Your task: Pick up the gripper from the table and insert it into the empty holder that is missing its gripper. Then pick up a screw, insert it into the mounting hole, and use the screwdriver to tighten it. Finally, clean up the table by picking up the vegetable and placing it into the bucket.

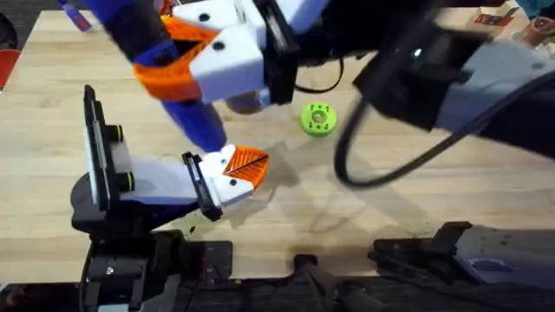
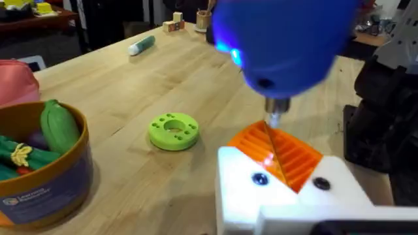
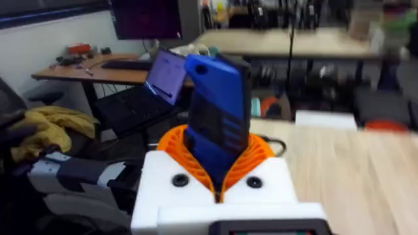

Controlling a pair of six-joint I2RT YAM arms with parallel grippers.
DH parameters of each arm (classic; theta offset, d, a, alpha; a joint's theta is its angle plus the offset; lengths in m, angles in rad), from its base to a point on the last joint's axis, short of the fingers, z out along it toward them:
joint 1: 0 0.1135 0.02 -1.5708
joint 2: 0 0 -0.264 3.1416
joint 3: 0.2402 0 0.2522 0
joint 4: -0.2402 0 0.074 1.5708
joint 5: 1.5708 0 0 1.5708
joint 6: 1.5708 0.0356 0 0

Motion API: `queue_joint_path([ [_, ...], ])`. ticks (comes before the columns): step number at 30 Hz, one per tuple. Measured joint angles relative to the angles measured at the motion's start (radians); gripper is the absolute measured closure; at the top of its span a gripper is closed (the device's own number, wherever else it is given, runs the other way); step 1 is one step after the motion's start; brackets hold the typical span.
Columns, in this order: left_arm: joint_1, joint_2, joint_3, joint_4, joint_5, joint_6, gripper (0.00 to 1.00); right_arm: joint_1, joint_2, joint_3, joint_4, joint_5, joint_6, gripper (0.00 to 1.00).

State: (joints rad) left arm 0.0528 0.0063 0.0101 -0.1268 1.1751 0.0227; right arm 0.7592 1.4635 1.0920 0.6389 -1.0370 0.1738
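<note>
Screwdriver (image 1: pixel 186 104) clamped in your right gripper (image 1: pixel 186 56).
Its tip (image 2: pixel 273 119) was in the air above the orange gripper (image 2: pixel 281 153), fitted in your left gripper's holder (image 2: pixel 287 196); whether that gripper's jaws were apart, I couldn't tell.

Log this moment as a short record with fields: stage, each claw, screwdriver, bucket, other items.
stage: moving the screwdriver; its tip in the air above the orange ribbed gripper seated in the white holder
right claw: shut on the blue screwdriver, raised above the table
left claw: low over the table, under the screwdriver tip; open or shut not clear
screwdriver: tip is clear of the orange ribbed face
bucket: holds green toy vegetables
other items: green disc on the table, teal marker far side
</note>
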Motion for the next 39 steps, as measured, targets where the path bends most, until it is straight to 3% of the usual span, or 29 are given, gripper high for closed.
queue_joint_path([
  [3, 0.000, 0.000, 0.000, 0.000, 0.000, 0.000, 0.981, -0.040, 0.000, 0.084, -0.267, 0.004, -0.052, 0.978],
  [7, 0.000, 0.000, 0.000, 0.000, 0.000, 0.000, 0.981, -0.112, 0.000, 0.252, -0.768, 0.091, -0.201, 0.978],
  [10, 0.000, 0.000, 0.000, 0.000, 0.000, 0.000, 0.981, -0.165, 0.000, 0.387, -1.100, 0.242, -0.343, 0.978],
  [13, 0.000, 0.000, 0.000, 0.000, 0.000, 0.000, 0.981, -0.210, 0.000, 0.490, -1.289, 0.402, -0.469, 0.978],
  [20, 0.000, 0.000, 0.000, 0.000, 0.000, 0.000, 0.981, -0.316, -0.021, 0.549, -1.575, 0.751, -0.787, 0.978],
  [28, 0.000, 0.000, 0.000, 0.000, 0.000, 0.000, 0.981, -0.393, 0.078, 0.549, -1.826, 1.016, -1.015, 0.978],
  [39, 0.000, 0.000, 0.000, 0.000, 0.000, 0.000, 0.981, -0.541, 0.326, 0.549, -1.758, 1.123, -1.066, 0.978],
])
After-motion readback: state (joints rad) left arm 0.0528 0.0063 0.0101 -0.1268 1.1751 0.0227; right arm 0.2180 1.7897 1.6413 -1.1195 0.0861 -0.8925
